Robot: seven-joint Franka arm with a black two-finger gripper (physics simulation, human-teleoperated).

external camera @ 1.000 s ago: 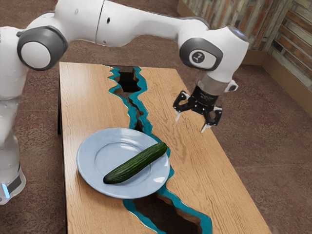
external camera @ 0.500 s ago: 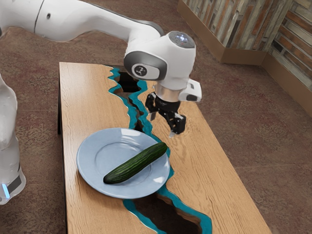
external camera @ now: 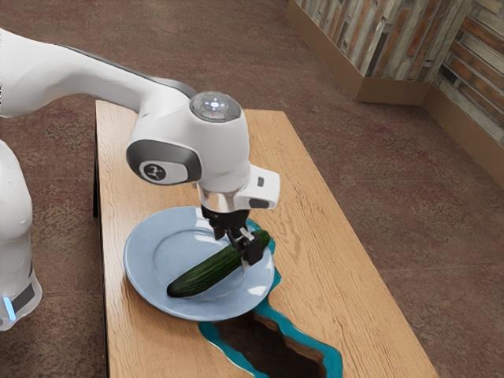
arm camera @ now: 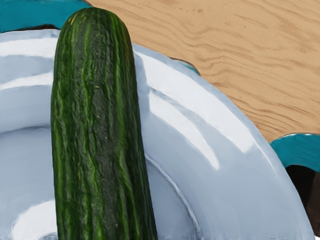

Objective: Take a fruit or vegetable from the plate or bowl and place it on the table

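Over the plate's far side, my gripper (external camera: 235, 247) points down with its fingers apart at the cucumber's upper-right part. One finger is on the near side of the cucumber, the other partly hidden beyond it. The dark green cucumber (external camera: 206, 274) lies diagonally on the light blue plate (external camera: 146, 276), its far end at the rim. Seen from my hand, the cucumber (arm camera: 97, 120) runs lengthwise, with its rounded end over the rim of the plate (arm camera: 240, 165).
The wooden table (external camera: 331, 291) extends to the exterior view's right of the plate. A dark, teal-edged channel (external camera: 272, 342) runs through the tabletop and passes by the plate. A brick-and-plank wall (external camera: 394, 47) stands beyond the table.
My hand has swung toward the exterior view's left and come down from above the bare wood to the cucumber, turning on the way. Cucumber and plate stay where they were.
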